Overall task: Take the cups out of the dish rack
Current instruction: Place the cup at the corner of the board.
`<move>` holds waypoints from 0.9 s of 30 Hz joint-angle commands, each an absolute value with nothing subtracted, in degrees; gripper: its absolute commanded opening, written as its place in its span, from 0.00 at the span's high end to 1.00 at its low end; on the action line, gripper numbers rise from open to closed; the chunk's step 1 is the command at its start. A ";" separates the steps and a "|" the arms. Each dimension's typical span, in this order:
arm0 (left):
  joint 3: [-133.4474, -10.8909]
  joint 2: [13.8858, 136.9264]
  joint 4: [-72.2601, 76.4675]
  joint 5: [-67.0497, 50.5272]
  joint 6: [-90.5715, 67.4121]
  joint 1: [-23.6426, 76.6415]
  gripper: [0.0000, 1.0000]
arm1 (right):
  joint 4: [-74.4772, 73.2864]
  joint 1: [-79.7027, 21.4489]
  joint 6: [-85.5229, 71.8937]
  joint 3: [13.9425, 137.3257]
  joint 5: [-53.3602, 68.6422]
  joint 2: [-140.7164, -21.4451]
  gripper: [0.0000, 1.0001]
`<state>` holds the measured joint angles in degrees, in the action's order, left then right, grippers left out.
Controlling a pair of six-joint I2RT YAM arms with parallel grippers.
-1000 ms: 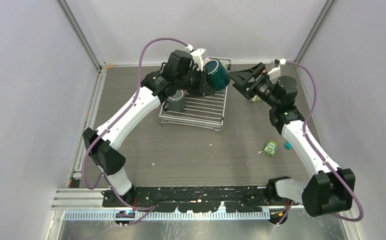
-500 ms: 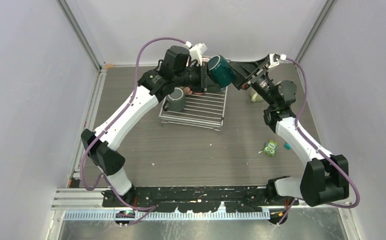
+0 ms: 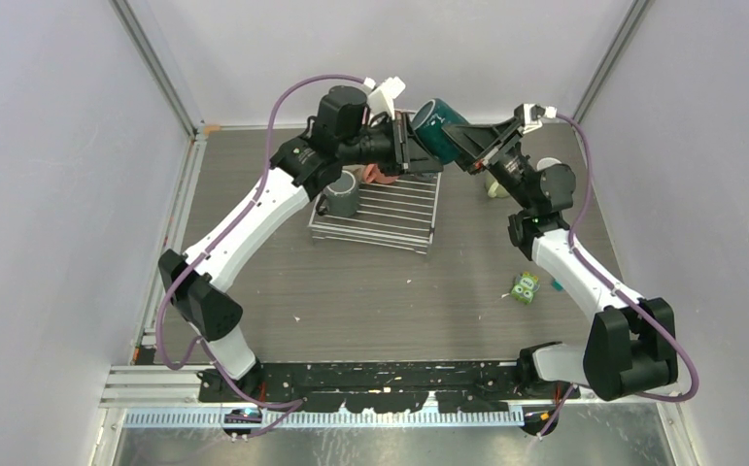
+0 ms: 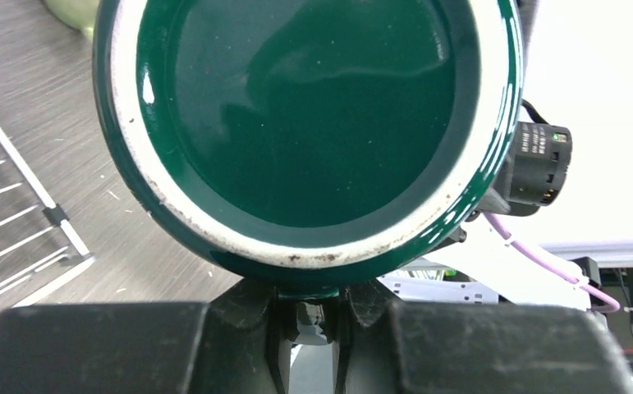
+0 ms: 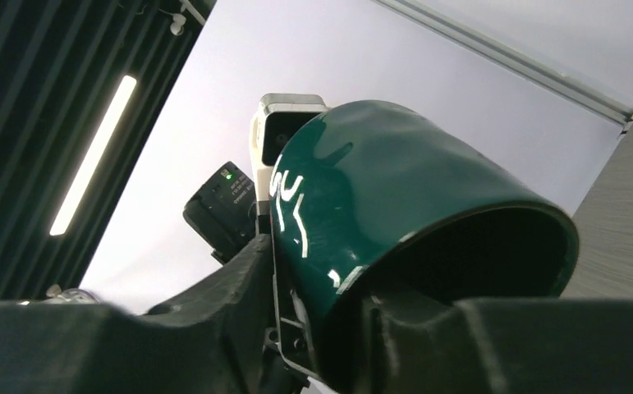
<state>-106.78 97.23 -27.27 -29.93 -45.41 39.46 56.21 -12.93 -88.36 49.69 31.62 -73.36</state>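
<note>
mid-air over the dish rack [image 3: 390,221] at its 1 o'clock corner, our left gripper [image 3: 406,148] clamps the teal mug [image 3: 440,128]; our right gripper [image 3: 471,142] is at its rim, and we cannot tell whether it grips.

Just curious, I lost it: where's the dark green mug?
Top view: the mug hangs far back, between the left end effector and right end effector, over the far right corner of the rack.

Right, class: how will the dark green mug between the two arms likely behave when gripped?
The dark green mug looks glazed and glossy, so probably slippery. It seems rigid ceramic, likely chipping if dropped. Laid sideways, its round wall would probably roll.
</note>
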 commanded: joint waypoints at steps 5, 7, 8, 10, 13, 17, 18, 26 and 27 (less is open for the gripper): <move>-102.72 93.38 -13.94 -33.68 -51.91 38.96 1.00 | 61.82 -13.74 -89.03 49.99 31.08 -72.86 0.94; -101.30 92.95 -12.54 -34.23 -53.12 38.99 0.99 | 61.62 -13.82 -88.48 50.02 30.82 -72.69 0.99; -100.65 92.72 -11.86 -34.44 -53.59 38.94 0.93 | 61.57 -13.86 -88.32 50.01 30.63 -72.56 0.99; -99.24 92.20 -10.64 -34.85 -54.29 38.95 0.76 | 61.33 -13.84 -87.94 50.16 30.19 -72.36 0.99; -97.08 91.04 -9.20 -35.13 -54.92 38.94 0.49 | 60.11 -13.97 -87.08 50.57 29.61 -71.97 0.99; -93.60 88.86 -8.72 -35.01 -54.30 38.94 0.24 | 54.92 -13.95 -83.88 52.04 28.81 -70.61 0.99; -92.78 88.18 -9.26 -34.65 -53.74 38.94 0.20 | 52.60 -13.96 -82.47 52.63 28.62 -70.02 0.99; -86.59 81.70 -18.39 -29.27 -45.50 38.96 0.00 | 14.36 -13.85 -63.01 61.87 23.76 -63.64 0.99; -86.17 80.83 -19.58 -28.51 -44.39 38.96 0.00 | 9.57 -13.83 -59.78 63.61 22.82 -63.45 0.99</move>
<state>-87.57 85.80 -15.97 -31.88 -50.24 39.03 25.36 -13.65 -72.62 54.65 27.38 -68.42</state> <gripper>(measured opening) 0.995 0.193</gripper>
